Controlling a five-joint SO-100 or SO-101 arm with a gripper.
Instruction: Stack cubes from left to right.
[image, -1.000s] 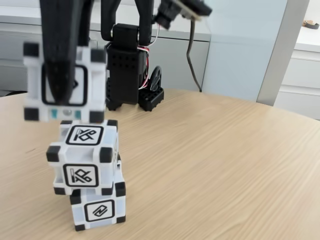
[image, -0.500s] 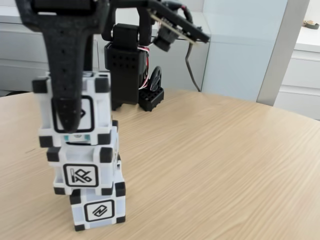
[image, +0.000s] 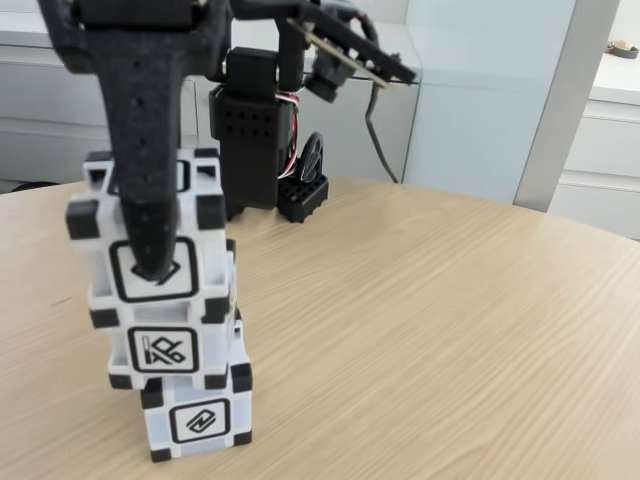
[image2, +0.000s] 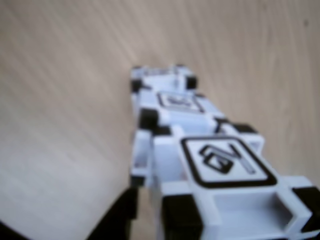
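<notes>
Three white plastic cubes with black corner blocks stand as one column near the left front of the pale wooden round table (image: 430, 320) in the fixed view. The bottom cube (image: 197, 420) rests on the tabletop, its front glyph a slanted folded shape in a black frame. The middle cube (image: 165, 352) sits on it, shifted a little to the left, so its edge overhangs. The top cube (image: 150, 245) sits on the middle one, tilted slightly and again offset to the left.

The black two-finger gripper (image: 152, 262) comes down from the top edge, and its near finger (image: 148, 170) hangs in front of the front face of the top cube, covering part of the glyph; the fingers have let go of that cube. Behind the stack stands the black arm base (image: 252, 140).

The wrist view, blurred, looks down the column: the top cube (image2: 220, 175) fills the lower right, with the lower cubes (image2: 172, 97) receding beyond it toward the wood
</notes>
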